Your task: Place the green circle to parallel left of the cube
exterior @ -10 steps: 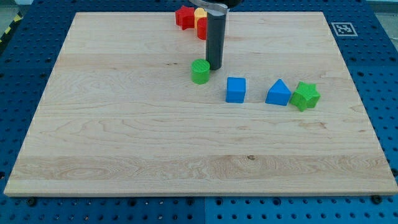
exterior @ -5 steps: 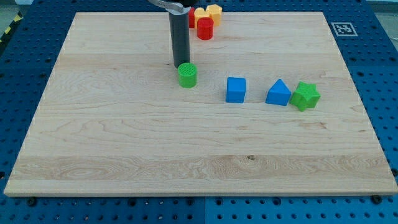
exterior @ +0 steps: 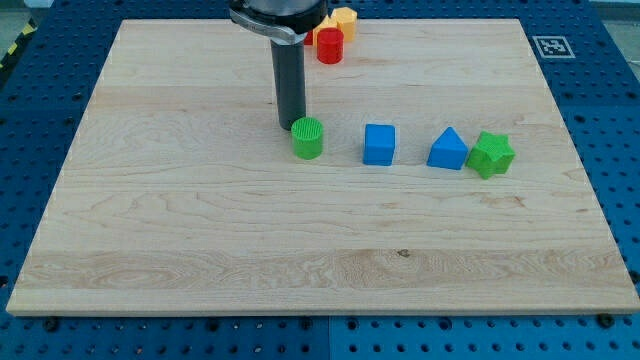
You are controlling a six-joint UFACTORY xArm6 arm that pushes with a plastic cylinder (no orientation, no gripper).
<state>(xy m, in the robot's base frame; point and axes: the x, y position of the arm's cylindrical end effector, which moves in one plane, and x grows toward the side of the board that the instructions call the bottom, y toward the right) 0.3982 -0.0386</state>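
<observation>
Row across mid-board: small green cylinder block (exterior: 308, 138), blue cube block (exterior: 379, 144), blue triangular block (exterior: 448, 150), green star-shaped block (exterior: 491, 155) touching it | Gap between cylinder and cube stands open | Dark rod's tip (exterior: 291, 125) behind cylinder's upper-left | Red cylinder block (exterior: 330, 46) and yellow block (exterior: 344, 19) crowd top edge | Wooden board (exterior: 200, 250) open below the row.

No readable words, letters, brand names or numbers anywhere on the wooden board (exterior: 200, 230) or the blocks. Only one sign — a small black-and-white square marker (exterior: 549, 46), printed in a coded block pattern, set beside the board's corner at the view's top right. Pattern too small to decode — no characters legible within it.
</observation>
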